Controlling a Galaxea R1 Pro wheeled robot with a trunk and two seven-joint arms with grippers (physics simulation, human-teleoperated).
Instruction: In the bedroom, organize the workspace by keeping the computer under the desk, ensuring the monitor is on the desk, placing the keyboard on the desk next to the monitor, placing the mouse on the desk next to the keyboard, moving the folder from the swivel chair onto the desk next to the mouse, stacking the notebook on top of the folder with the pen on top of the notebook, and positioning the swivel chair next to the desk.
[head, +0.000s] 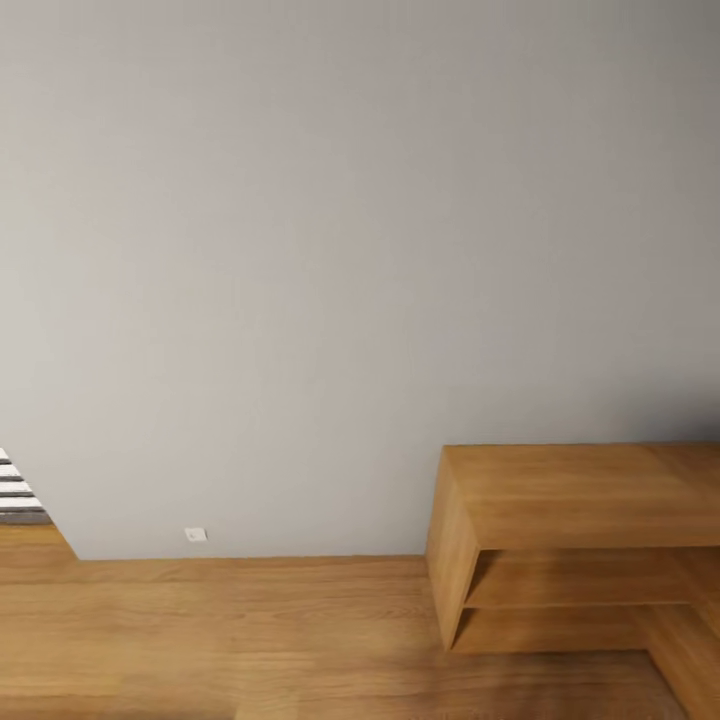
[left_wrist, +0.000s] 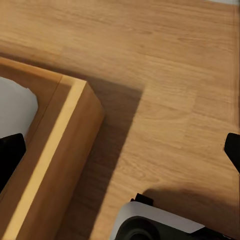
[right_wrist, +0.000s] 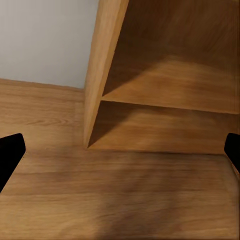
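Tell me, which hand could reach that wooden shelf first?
Right, probably. The wooden shelf stands on the robot's right side, and the open right hand points straight at it. The open left hand hangs over the floor beside a wooden frame.

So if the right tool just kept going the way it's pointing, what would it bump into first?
Probably the wood floor just in front of the open wooden shelf unit. The right tool points down at bare boards, with the unit's lower shelf just beyond. Depth is hard to judge, so it might reach that shelf instead.
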